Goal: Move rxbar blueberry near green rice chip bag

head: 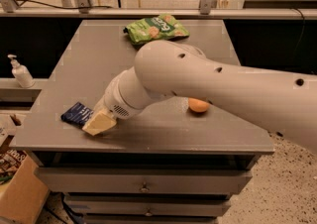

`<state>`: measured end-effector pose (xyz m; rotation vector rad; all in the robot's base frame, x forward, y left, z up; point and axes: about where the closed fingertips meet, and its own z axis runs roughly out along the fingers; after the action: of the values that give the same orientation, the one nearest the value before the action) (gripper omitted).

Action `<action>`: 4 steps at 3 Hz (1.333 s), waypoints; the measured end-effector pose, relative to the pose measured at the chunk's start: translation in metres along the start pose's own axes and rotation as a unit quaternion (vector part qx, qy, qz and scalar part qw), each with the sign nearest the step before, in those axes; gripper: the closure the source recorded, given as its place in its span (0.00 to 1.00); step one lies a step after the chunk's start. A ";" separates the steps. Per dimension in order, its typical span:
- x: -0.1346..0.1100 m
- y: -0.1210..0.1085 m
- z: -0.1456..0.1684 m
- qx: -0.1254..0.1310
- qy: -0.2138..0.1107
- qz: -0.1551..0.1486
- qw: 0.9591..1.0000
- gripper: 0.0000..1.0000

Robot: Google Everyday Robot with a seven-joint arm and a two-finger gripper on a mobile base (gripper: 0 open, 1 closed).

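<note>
The rxbar blueberry is a small dark navy wrapper lying flat near the table's front left corner. My gripper is low over the table at the bar's right end, touching or overlapping it; the bar's right part is hidden behind it. The green rice chip bag lies crinkled at the far middle of the table, well away from the bar. My white arm crosses the table from the right.
An orange ball sits on the grey table partly under my arm. A white pump bottle stands on a ledge to the left. Drawers sit below the front edge. A cardboard box is at lower left.
</note>
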<state>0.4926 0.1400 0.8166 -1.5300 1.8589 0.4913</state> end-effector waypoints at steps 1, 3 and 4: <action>-0.007 -0.003 -0.006 0.004 -0.001 -0.007 1.000 0.84; -0.021 -0.048 -0.044 0.041 -0.009 -0.016 0.999 1.00; -0.021 -0.047 -0.045 0.041 -0.009 -0.017 0.999 1.00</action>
<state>0.5283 0.1142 0.8686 -1.4944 1.8145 0.4070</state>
